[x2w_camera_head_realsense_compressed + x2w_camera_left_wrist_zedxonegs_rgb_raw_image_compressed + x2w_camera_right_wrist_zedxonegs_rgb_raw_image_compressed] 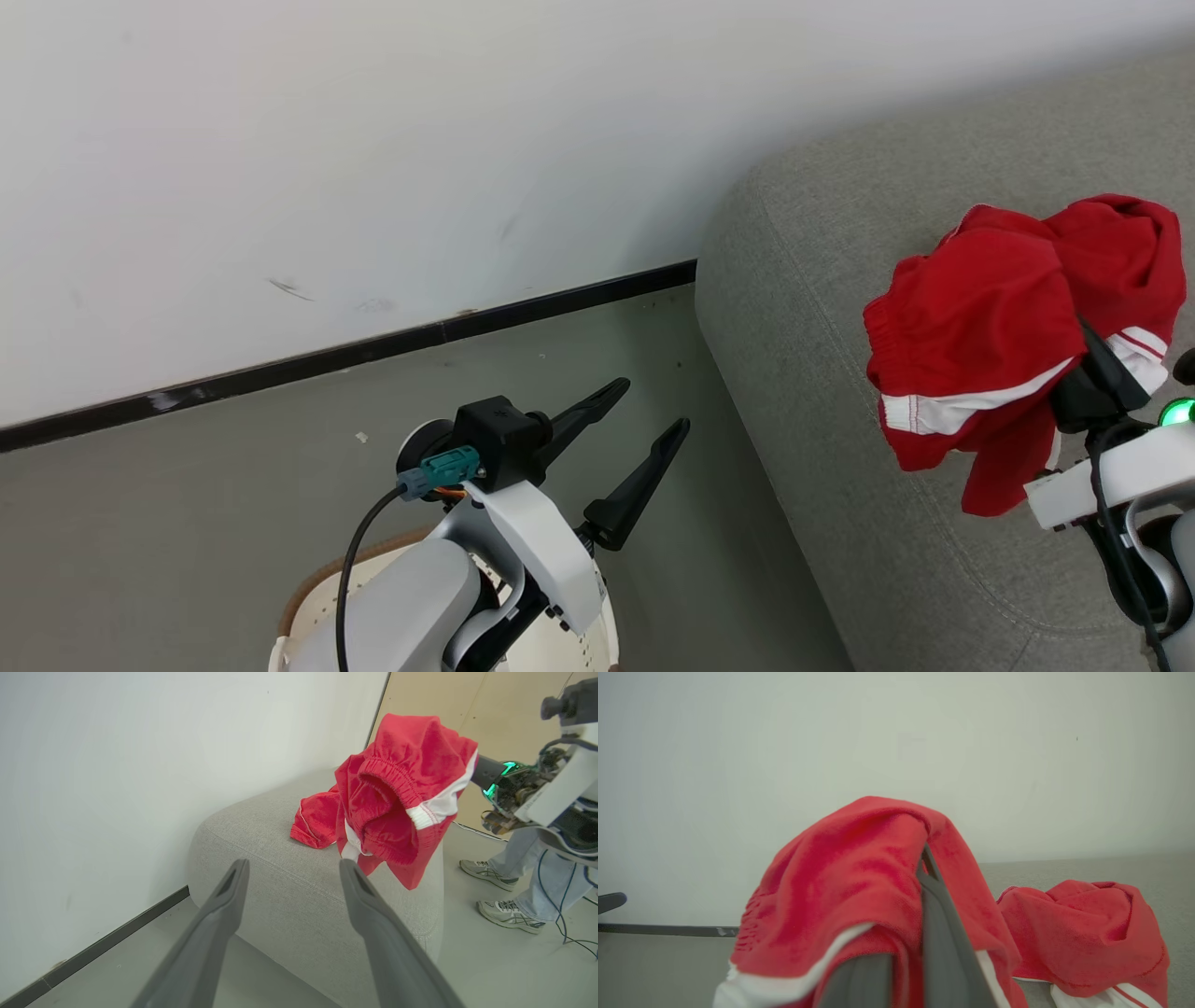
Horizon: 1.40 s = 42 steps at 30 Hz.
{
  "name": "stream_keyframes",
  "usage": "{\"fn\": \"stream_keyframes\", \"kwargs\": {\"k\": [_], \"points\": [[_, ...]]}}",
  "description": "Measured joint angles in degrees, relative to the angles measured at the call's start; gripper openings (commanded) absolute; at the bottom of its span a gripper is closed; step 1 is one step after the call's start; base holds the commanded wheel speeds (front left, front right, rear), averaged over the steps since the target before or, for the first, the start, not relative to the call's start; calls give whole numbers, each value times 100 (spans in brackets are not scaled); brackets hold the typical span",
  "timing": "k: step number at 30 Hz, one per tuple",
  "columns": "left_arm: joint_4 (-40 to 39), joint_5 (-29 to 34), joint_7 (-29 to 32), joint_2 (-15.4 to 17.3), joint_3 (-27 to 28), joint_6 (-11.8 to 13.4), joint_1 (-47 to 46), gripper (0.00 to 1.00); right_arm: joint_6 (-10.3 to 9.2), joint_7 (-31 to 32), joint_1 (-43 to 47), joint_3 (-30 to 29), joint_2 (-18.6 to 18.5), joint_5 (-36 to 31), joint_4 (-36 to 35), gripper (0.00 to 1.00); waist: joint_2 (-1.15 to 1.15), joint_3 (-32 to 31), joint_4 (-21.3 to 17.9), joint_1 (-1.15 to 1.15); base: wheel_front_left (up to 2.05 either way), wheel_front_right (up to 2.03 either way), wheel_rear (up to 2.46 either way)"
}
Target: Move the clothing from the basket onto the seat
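My right gripper (1088, 347) is shut on a pair of red shorts with white stripes (971, 336), held above the grey seat (822, 308). The clothing drapes over its fingers (934, 914) and hides the tips. A second red garment (1125, 247) lies crumpled on the seat just behind; it is seen too in the left wrist view (317, 821) and the right wrist view (1083, 933). My left gripper (655, 403) is open and empty over the floor left of the seat, above the cream basket (313, 588), whose inside my arm hides.
A white wall with a black baseboard (373, 350) runs behind the grey floor and meets the seat's corner. A person's legs in sneakers (509, 914) stand beyond the seat, with cables (574, 940) on the floor near them. A tan panel (504, 700) stands behind.
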Motion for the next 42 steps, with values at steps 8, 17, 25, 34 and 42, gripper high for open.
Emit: {"fn": "stream_keyframes", "kwargs": {"k": [8, 17, 25, 34, 42], "points": [[-11, 165, -93, 57, -85, -5, -4, 100, 0, 0, 200, -280, 63, -87, -196, 0, 0, 88, -309, 0, 0, 0, 0], [-11, 194, -156, 103, -85, -5, -5, 100, 0, 0, 267, -331, 147, -103, -358, 0, 0, 179, -614, 0, 0, 0, 0], [-52, 348, -209, 205, -93, -5, -5, 100, 0, 0, 307, -335, 176, -142, -400, 0, 0, 237, -809, 0, 0, 0, 0], [-130, 402, -249, 212, -164, -5, -7, 100, 0, 0, 274, -531, 125, -142, -493, 0, 0, 310, -884, 0, 0, 0, 0], [-208, 459, -250, 238, -281, -47, -9, 100, 0, 0, -146, -671, -45, -71, -464, 0, 0, 414, -855, 0, 0, 0, 0]]}}
